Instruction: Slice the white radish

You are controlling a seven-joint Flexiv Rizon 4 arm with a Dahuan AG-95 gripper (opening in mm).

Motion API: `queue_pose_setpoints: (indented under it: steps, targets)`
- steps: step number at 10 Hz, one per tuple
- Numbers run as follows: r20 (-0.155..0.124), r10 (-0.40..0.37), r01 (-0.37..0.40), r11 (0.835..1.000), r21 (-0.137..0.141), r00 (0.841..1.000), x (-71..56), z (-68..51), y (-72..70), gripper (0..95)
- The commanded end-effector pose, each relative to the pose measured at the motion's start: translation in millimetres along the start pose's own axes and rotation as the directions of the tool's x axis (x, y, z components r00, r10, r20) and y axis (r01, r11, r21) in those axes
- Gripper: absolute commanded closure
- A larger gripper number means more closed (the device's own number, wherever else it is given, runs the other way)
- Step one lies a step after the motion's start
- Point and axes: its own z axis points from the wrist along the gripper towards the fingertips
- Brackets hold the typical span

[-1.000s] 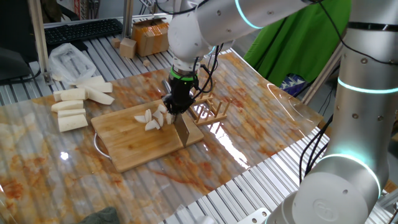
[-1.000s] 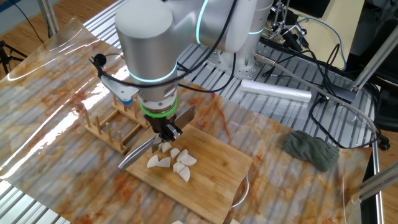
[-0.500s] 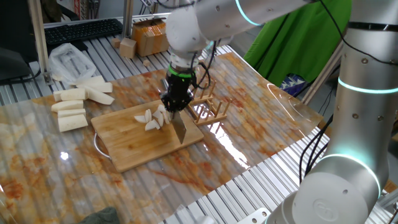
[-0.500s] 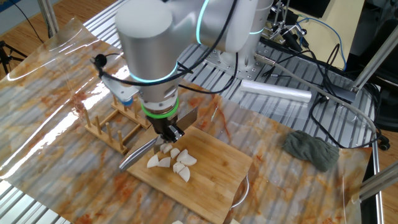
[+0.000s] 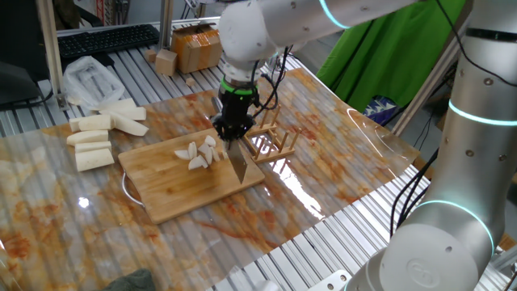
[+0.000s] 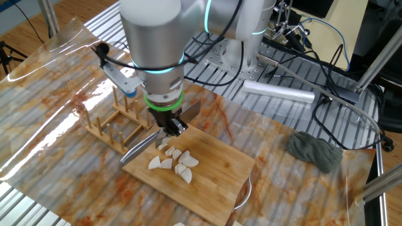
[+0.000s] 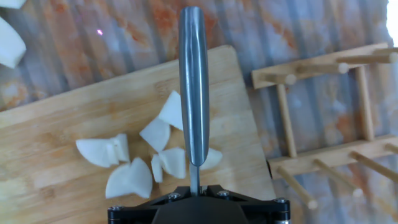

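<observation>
The white radish lies as several small pale slices (image 5: 198,153) on the wooden cutting board (image 5: 182,190); they also show in the other fixed view (image 6: 176,163) and the hand view (image 7: 127,171). My gripper (image 5: 230,133) is shut on a knife (image 7: 193,93) and holds it just above the slices, at the board's edge near the rack. The blade (image 5: 237,164) points down past the board's corner. In the other fixed view the gripper (image 6: 166,125) hangs over the board's far end, the handle (image 6: 139,146) slanting left.
A wooden peg rack (image 5: 271,144) stands right beside the board. Longer radish sticks (image 5: 93,137) and a plastic bag (image 5: 89,79) lie at the far left. A grey cloth (image 6: 317,150) and a foil roll (image 6: 276,93) lie near the arm's base.
The gripper has lifted the knife a little off the slices and shifted slightly toward the rack. The slices have not moved.
</observation>
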Motion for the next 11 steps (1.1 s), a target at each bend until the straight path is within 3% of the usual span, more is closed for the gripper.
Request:
queue_pose_setpoints:
  steps: [1,3,8,11]
  targets:
    - [0.006,-0.012,0.012,1.0,0.004,1.0,-2.5,-0.9,-6.5,95.0]
    - [0.007,-0.024,0.024,1.0,0.0,1.0,-5.6,1.5,-13.2,95.0]
    - [0.005,-0.028,0.028,1.0,-0.007,1.0,-5.5,4.3,-14.6,95.0]
    - [0.008,-0.033,0.033,0.999,-0.008,0.999,-7.8,18.8,-13.3,95.0]
